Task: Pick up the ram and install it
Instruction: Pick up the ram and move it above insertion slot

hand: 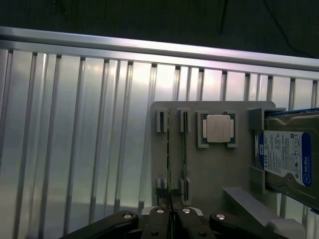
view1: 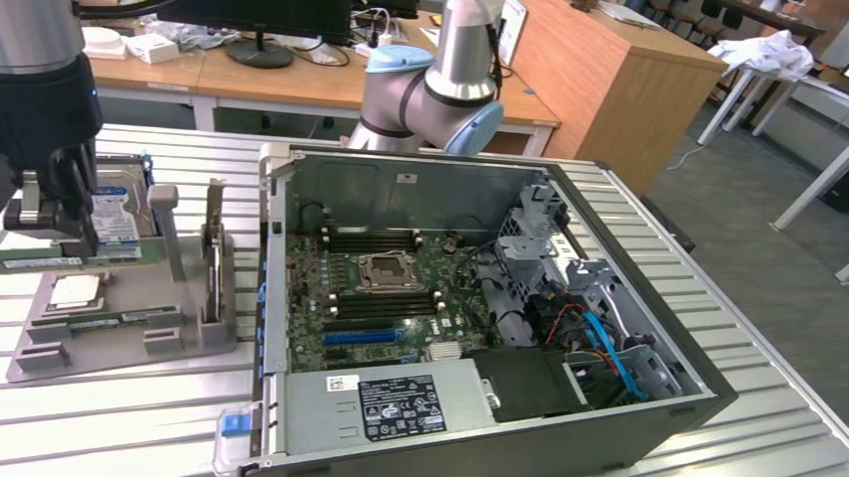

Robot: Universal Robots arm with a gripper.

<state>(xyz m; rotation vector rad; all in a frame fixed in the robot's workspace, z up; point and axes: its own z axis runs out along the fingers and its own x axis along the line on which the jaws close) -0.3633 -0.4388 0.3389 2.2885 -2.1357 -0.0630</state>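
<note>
My black two-fingered gripper [hand: 171, 219] was closed on the ram [hand: 169, 154], a long, thin green circuit-board stick. In the wrist view I saw it edge-on, as a narrow line running away from my fingertips. In the exterior view my gripper [view1: 51, 234] hung at the exterior view's left. The ram [view1: 99, 260] showed just beneath it as a green strip with a white label. I could not tell whether the stick sat in its slots or hung just above them.

Under it lay the flat grey plastic parts holder [hand: 209, 169], with pairs of upright slots. A second thin dark strip [hand: 184, 149] stood on edge in the neighbouring pair. Just beside those slots a small square silver processor chip [hand: 218, 128] lay in its recess. Past that, a silver hard drive with a blue label [hand: 286, 157] stood in the holder's end bracket.

The holder rested on a ribbed aluminium table [hand: 75, 124]. To the exterior view's right of the holder, a black desktop computer case [view1: 398, 189] lay open on its side, with its green motherboard [view1: 385, 288] facing up.
</note>
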